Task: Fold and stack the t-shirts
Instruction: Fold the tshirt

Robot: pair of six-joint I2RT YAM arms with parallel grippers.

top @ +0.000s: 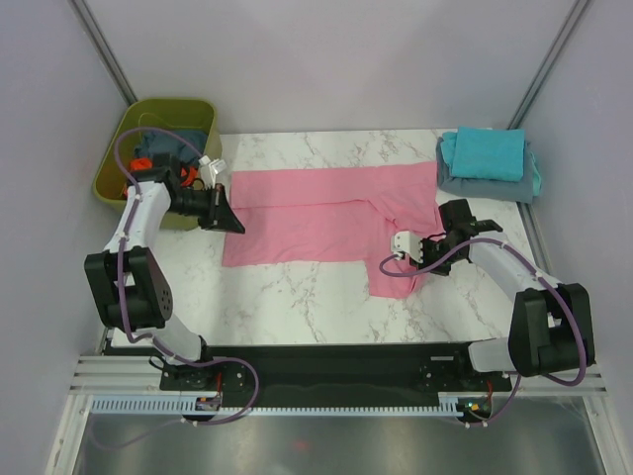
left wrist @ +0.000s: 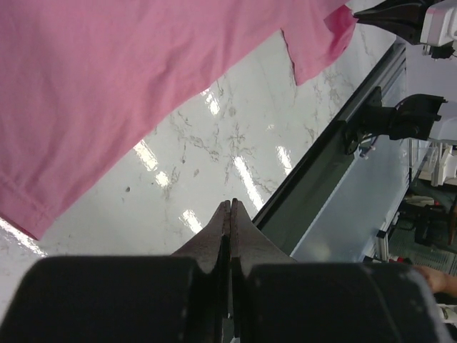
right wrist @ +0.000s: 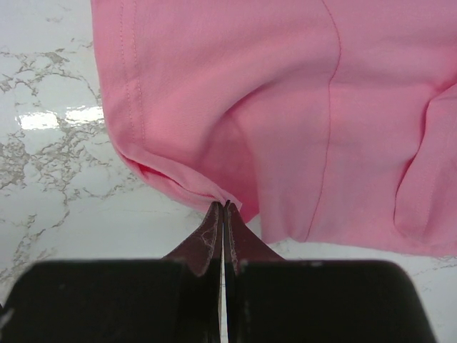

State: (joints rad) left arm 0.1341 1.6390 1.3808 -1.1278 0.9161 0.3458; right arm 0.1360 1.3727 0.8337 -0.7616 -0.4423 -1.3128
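The light pink t-shirt (top: 326, 213) lies spread across the middle of the marble table, with one sleeve hanging toward the near right. My right gripper (top: 423, 255) is at the shirt's right edge. In the right wrist view it (right wrist: 225, 207) is shut on a folded edge of the pink cloth (right wrist: 285, 107). My left gripper (top: 226, 216) is at the shirt's left edge. In the left wrist view it (left wrist: 230, 204) is shut and empty above bare marble, and the pink shirt (left wrist: 107, 86) lies beyond its tips. A folded turquoise t-shirt (top: 482, 153) sits on a slate blue one (top: 475, 185) at the back right.
An olive-green tub (top: 114, 158) stands at the back left and holds dark blue and orange cloth (top: 141, 162). Bare marble (top: 297, 297) lies in front of the shirt. A black rail (top: 326, 361) runs along the near edge. Grey walls close in the sides and the back.
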